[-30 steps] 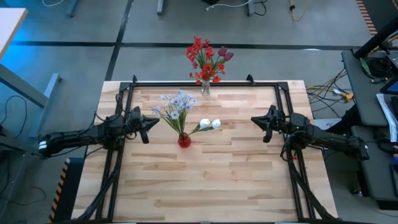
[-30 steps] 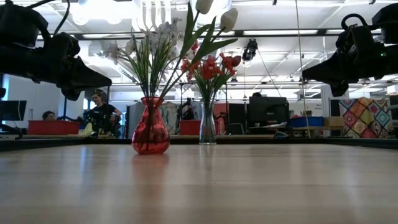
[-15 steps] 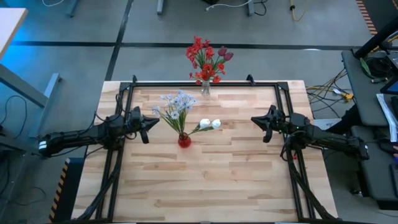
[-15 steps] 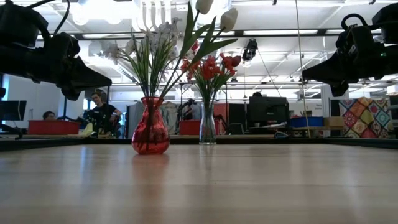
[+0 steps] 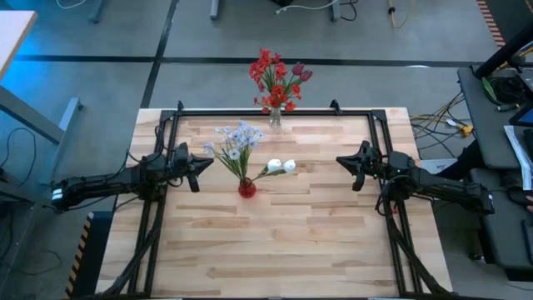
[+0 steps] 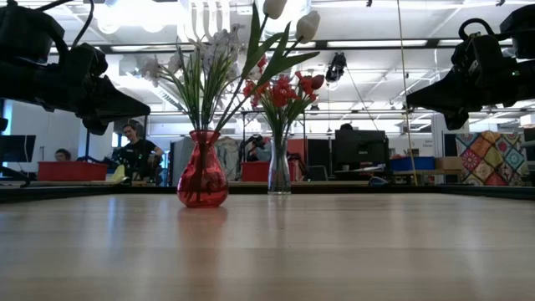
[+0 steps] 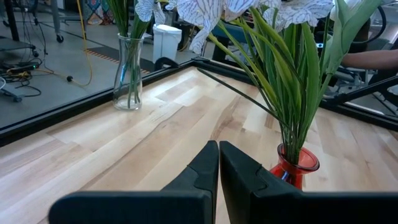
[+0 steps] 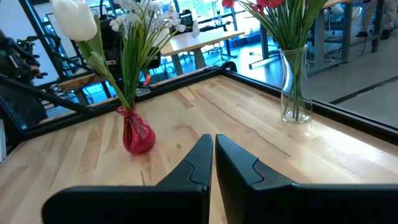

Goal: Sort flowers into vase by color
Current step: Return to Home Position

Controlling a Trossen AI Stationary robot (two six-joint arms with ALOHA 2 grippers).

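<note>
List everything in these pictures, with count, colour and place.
table: one, light wood, under both arms
red vase: one, red, table centre
glass vase: one, clear, table's far edge
tulips: two, white, in red vase
pale flowers: one bunch, blue-white, in red vase
red flowers: one bunch, red, in glass vase
buds: few, maroon, in glass vase
people: at least two, one in dark top, room behind table
left gripper: one, black, shut, left of red vase
right gripper: one, black, shut, right of red vase

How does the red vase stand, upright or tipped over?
Upright: the red vase stands on its base on the table, and the flower stems rise from its mouth.
</note>
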